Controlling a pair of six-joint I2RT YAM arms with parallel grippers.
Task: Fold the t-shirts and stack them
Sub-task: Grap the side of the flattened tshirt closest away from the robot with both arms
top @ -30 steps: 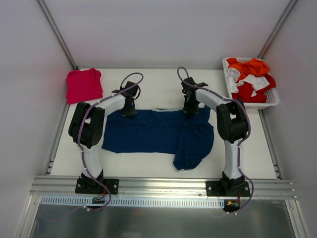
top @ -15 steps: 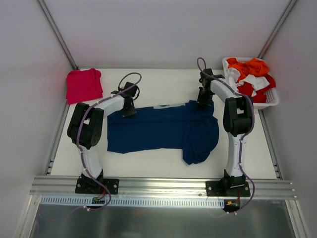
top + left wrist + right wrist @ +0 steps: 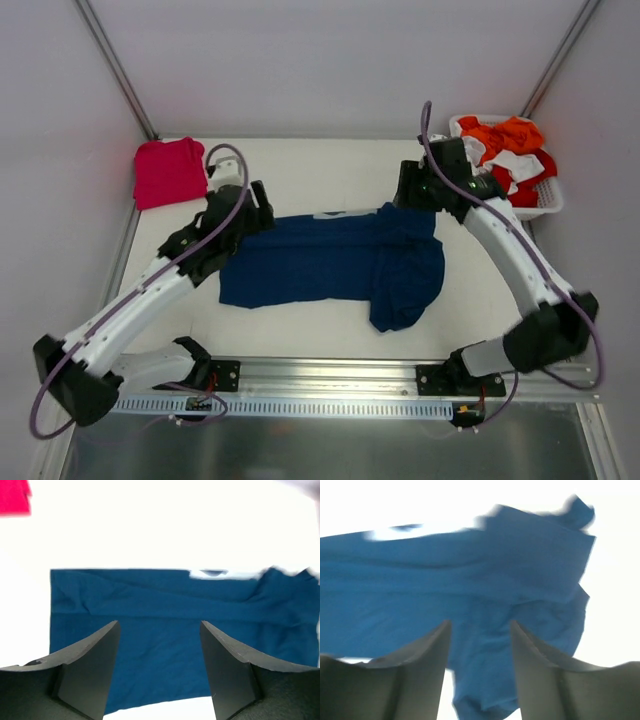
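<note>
The dark navy t-shirt (image 3: 320, 262) lies across the middle of the table as a wide band, with its right end bunched and hanging toward the front (image 3: 400, 300). The pinkish-red t-shirt (image 3: 168, 170) sits folded in the back left corner. Above the navy shirt's back left corner hovers my left gripper (image 3: 262, 202), open. Over its back right corner my right gripper (image 3: 402, 192) is also open. In the left wrist view the left gripper (image 3: 159, 630) has only navy cloth (image 3: 160, 600) below it, and the red shirt (image 3: 14, 497) shows at the top left. Nothing sits in my right gripper (image 3: 480, 630) above the rumpled navy cloth (image 3: 510, 565).
A white basket (image 3: 548, 205) holding orange, red and white clothes stands at the back right corner. White walls close in the table on three sides, and a metal rail (image 3: 320, 372) runs along the front.
Both grippers lifted off the navy shirt's back edge while still closed, then opened above it. Before that, the right gripper had dragged the shirt to the right. Both arms have swung outward.
</note>
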